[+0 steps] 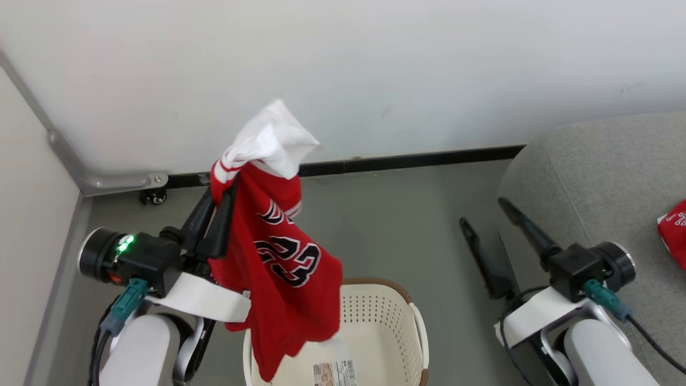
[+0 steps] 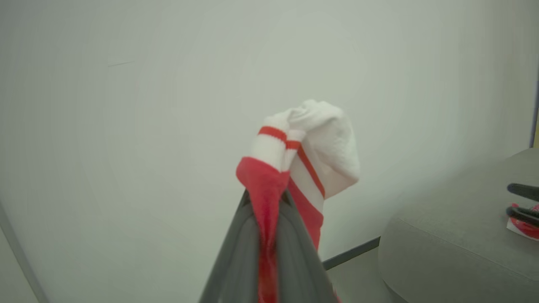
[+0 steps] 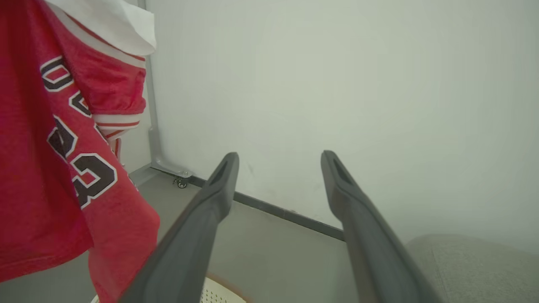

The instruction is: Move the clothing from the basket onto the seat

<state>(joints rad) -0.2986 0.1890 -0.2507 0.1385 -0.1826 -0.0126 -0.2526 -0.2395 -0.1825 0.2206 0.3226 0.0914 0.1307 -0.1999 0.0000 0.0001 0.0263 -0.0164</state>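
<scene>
A: The left pincer is pressed together on the collar end of the red jersey, up and to the left of the basket. In the left wrist view the fabric is squeezed right between the two fingers of the left pincer.

B: And the jersey hangs long-axis straight down, with its hem dangling over the basket's left half. So the garment is lifted but not clear of the rim.

A: The seat lies off to the basket's right, and that's the relation that matters. I'd judge the carry has to sweep rightward across the basket.

B: The right pincer sits on the basket's right, by far the nearer one to the seat. Its fingers are spread wide with nothing between them, and the right wrist view confirms the right pincer is empty.

A: Now materials. The jersey is soft, floppy mesh with white striped trim and dark numerals edged in white, so it will likely swing and trail.

B: The basket is rigid cream plastic with perforated walls, a brown rim and a label sticker inside. The seat is grey woven upholstery with a rounded edge.

A: A second red garment already lies on the seat, far right of the basket.
</scene>
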